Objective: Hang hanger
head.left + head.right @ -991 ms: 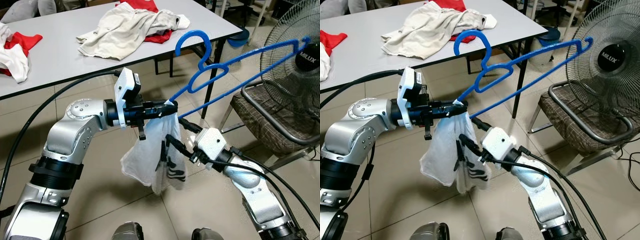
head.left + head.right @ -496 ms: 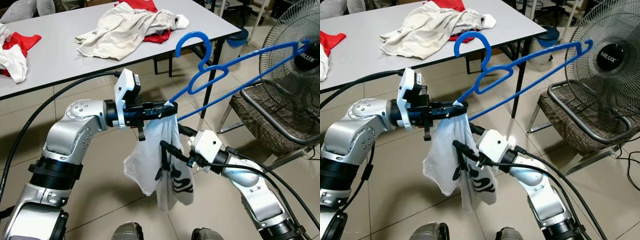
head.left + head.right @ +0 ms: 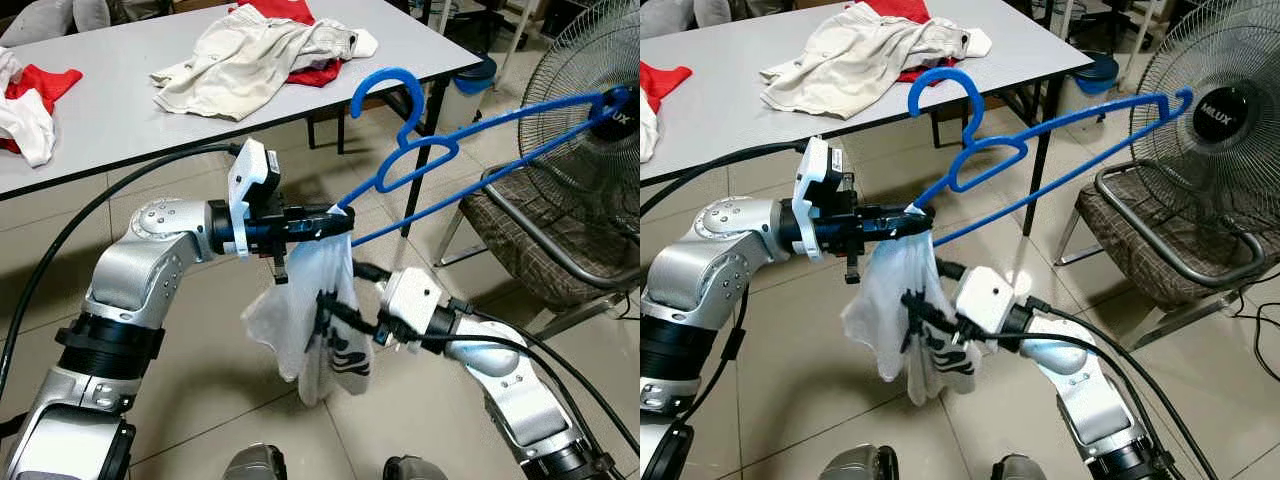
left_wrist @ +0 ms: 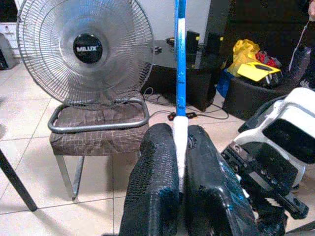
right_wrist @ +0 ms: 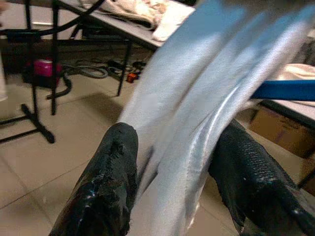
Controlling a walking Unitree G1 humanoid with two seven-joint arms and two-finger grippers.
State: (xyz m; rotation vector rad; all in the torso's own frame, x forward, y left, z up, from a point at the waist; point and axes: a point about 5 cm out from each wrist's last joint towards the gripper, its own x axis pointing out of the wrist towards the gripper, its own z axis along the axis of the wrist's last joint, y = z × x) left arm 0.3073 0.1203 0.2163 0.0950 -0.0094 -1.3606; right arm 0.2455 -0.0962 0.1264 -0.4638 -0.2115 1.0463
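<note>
A blue plastic hanger (image 3: 470,125) slants up from the centre toward the fan, its hook (image 3: 385,80) pointing up. My left gripper (image 3: 335,218) is shut on the hanger's near end together with the top of a white garment (image 3: 290,320). In the left wrist view its fingers (image 4: 157,187) pinch white cloth with the blue bar (image 4: 180,54) rising from them. The garment hangs bunched below that end. My right gripper (image 3: 325,308) is open around the garment lower down; in the right wrist view the cloth (image 5: 197,118) runs between its fingers (image 5: 108,182).
A grey table (image 3: 120,110) behind carries a beige garment (image 3: 250,55) and red and white clothes (image 3: 35,95). A standing fan (image 3: 600,120) and a checked chair (image 3: 540,235) are close on the right, near the hanger's far tip. Tiled floor lies below.
The garment, stretched long half a second ago, now hangs shorter and more bunched. My right gripper has shifted slightly toward the left arm. The hanger's far tip has edged toward the fan.
</note>
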